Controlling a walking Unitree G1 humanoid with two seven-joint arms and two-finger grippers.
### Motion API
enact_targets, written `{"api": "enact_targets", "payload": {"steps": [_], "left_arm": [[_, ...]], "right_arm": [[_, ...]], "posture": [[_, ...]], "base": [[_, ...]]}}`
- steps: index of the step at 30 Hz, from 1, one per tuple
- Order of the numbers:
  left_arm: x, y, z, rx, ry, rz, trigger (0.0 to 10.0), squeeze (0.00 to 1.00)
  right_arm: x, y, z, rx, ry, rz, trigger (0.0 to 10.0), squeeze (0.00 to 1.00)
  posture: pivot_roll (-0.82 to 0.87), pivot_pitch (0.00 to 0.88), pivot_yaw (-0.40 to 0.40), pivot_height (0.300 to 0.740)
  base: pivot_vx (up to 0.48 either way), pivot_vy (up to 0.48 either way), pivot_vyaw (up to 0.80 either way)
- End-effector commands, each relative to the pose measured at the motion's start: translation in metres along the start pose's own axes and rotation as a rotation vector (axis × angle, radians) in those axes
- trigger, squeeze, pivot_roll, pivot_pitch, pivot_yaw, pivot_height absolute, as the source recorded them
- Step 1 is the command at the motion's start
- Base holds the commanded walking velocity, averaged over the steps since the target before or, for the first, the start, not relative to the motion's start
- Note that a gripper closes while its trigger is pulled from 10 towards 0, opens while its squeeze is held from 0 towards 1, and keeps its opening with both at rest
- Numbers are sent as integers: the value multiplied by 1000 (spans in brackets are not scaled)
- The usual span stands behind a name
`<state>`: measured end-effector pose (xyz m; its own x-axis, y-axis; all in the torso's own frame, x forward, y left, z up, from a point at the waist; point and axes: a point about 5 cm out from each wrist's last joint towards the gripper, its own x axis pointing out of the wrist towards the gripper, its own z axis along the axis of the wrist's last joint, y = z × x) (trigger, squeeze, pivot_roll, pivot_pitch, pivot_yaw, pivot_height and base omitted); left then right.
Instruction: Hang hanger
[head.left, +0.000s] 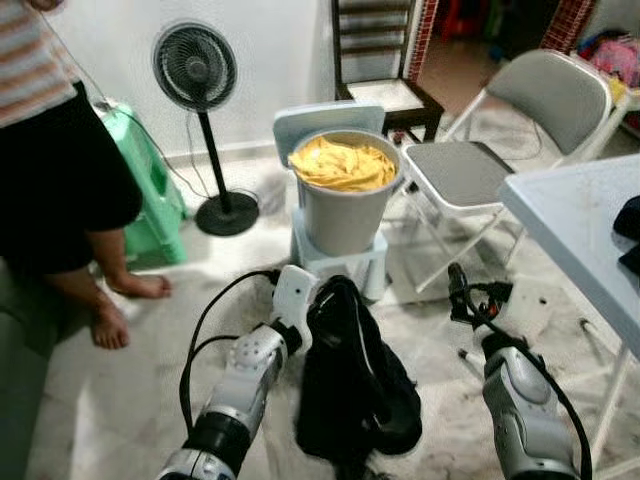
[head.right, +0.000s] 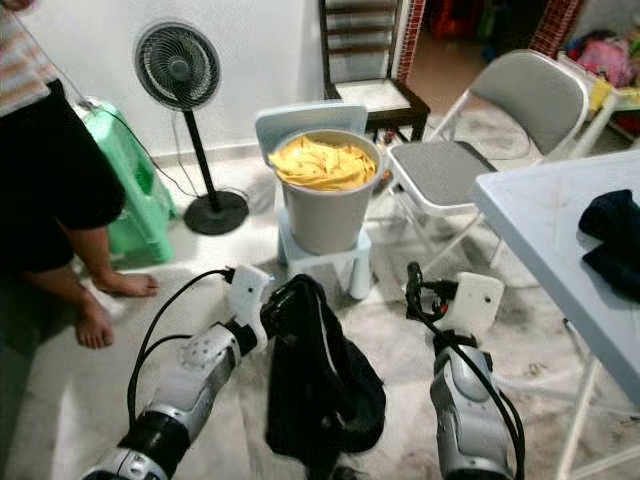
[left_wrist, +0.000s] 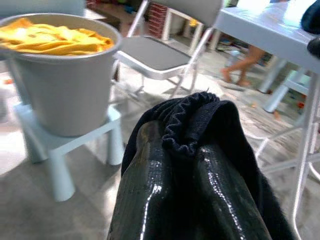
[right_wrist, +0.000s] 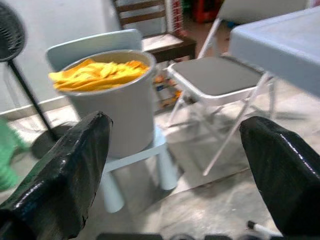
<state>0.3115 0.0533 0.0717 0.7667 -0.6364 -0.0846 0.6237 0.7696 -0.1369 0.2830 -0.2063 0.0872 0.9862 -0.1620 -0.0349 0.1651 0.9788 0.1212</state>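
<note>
A black garment (head.left: 352, 385) hangs in a bunch from my left gripper (head.left: 322, 298), low over the floor in front of me. In the left wrist view its gathered hem (left_wrist: 192, 125) drapes over the shiny black fingers (left_wrist: 150, 190), which are shut on it. My right gripper (head.left: 460, 288) is raised beside it on the right, apart from the cloth. Its two fingers (right_wrist: 65, 170) stand wide open with nothing between them. I see no hanger in these views.
A grey bucket (head.left: 343, 195) of yellow pieces stands on a pale stool (head.left: 345, 262) straight ahead. A grey folding chair (head.left: 470, 165) and a white table (head.left: 575, 215) with dark clothes (head.right: 612, 240) are right. A person (head.left: 60, 150), green stool (head.left: 150, 195) and fan (head.left: 197, 70) are left.
</note>
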Motion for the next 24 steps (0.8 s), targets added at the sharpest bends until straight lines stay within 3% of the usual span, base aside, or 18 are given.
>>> {"api": "enact_targets", "payload": {"steps": [1,16,24], "left_arm": [[0,1,3,-12,-20,0,10000,0],[-1,3,2,-61,-30,-18,10000,0],[-2,3,1,-66,-33,-28,10000,0]], "right_arm": [[3,5,4,-3,-5,12,10000,0],[5,5,3,-2,0,14,10000,0],[5,5,3,-3,1,17,10000,0]], "posture": [[-60,118,9,740],[-60,108,7,740],[-57,109,6,740]], "base": [[0,0,0],[0,0,0],[64,0,-755]]}}
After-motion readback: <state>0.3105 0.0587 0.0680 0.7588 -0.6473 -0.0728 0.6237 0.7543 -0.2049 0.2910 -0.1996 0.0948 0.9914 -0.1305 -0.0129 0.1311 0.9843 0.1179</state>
